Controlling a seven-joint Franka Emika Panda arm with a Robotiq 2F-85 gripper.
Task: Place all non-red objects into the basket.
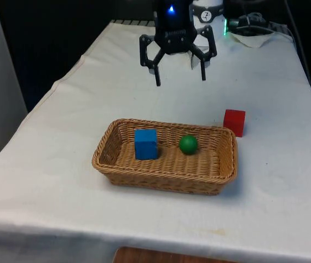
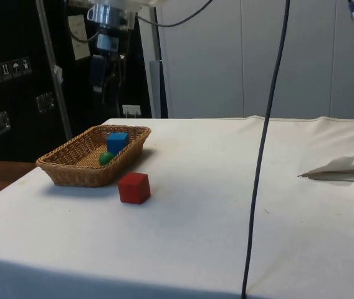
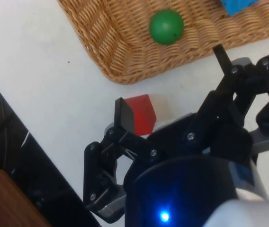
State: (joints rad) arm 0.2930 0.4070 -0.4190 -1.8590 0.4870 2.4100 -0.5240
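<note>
Front view: woven wicker basket [image 1: 117, 164] w/ blue cube [image 1: 145, 143].

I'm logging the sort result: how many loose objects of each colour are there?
Blue: 1, the block in the basket
Green: 1, the ball in the basket
Red: 1, the cube on the cloth outside it
Total: 3

My counter [image 1: 57, 164] wears a white cloth. On it sits a wicker basket [image 1: 221, 170], my landmark. A red cube [image 1: 234, 121] rests on the cloth just beside the basket's far corner on the front view's right, close to the rim. Well beyond the basket, at the far end, lies crumpled white paper [image 1: 252, 39].
</note>
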